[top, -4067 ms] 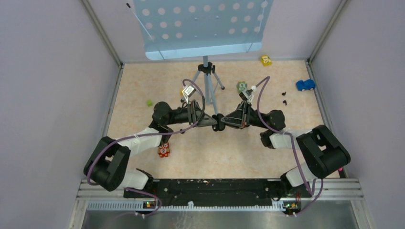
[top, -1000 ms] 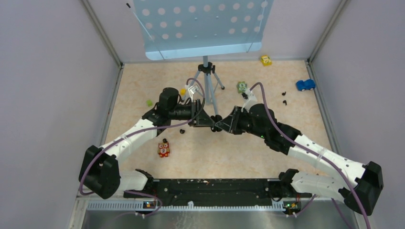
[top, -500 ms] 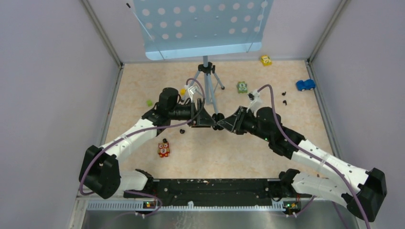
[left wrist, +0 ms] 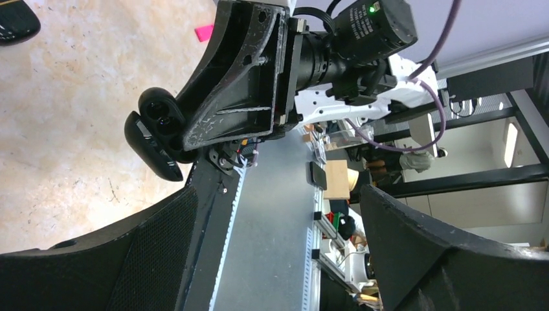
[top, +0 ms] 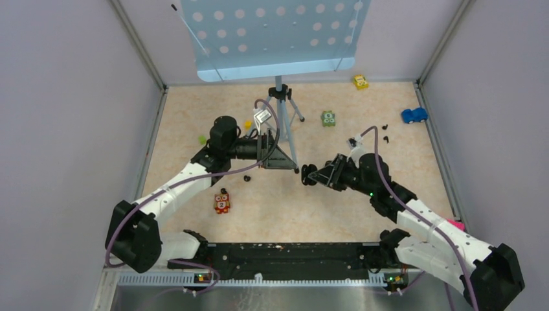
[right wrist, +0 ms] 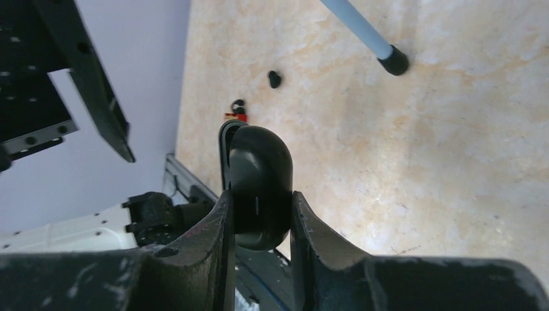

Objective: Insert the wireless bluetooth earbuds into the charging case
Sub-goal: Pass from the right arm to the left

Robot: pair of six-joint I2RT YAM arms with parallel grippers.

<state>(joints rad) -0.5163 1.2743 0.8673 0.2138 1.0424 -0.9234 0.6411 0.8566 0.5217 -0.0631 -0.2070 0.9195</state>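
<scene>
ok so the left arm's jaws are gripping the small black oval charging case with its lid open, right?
No: the right arm's jaws are gripping the small black oval charging case with its lid open, as the right wrist view shows. The left arm's jaws are open and empty.

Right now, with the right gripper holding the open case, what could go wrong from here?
The right gripper pinches the charging case by one end only, lid open, so it could twist or slip out.
The left gripper stands wide open close by, facing the case; a stray move could knock it.
The tripod leg runs beside the left gripper, so a swing might catch it.
</scene>
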